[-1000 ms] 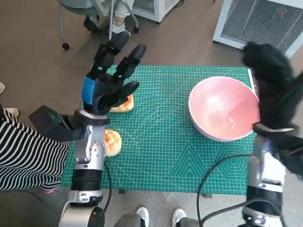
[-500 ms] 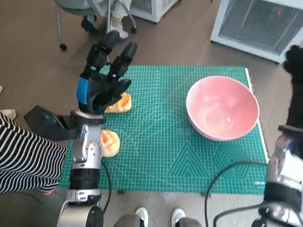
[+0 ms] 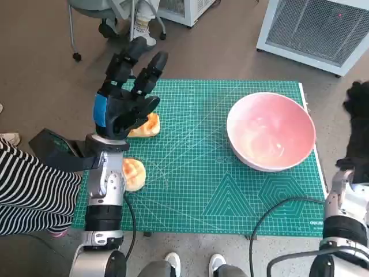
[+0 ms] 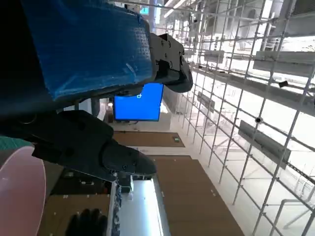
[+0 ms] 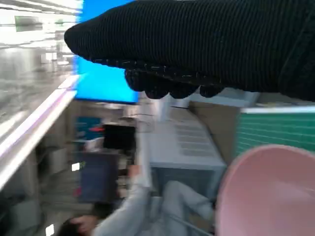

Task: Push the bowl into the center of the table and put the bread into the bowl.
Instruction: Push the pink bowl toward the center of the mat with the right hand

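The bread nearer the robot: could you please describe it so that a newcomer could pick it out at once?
On the green cutting mat, look to the side away from the pink bowl. Two breads lie there; this bread sits right beside the left forearm, paler and rounder than the orange-brown bread farther off, which is partly under the left hand.

My left hand (image 3: 124, 98) covers part of the bread (image 3: 146, 126) at its 9 o'clock; my forearm hides half the second bun (image 3: 134, 172). My right hand (image 3: 358, 130) is cut off by the frame edge, its fingers unreadable.
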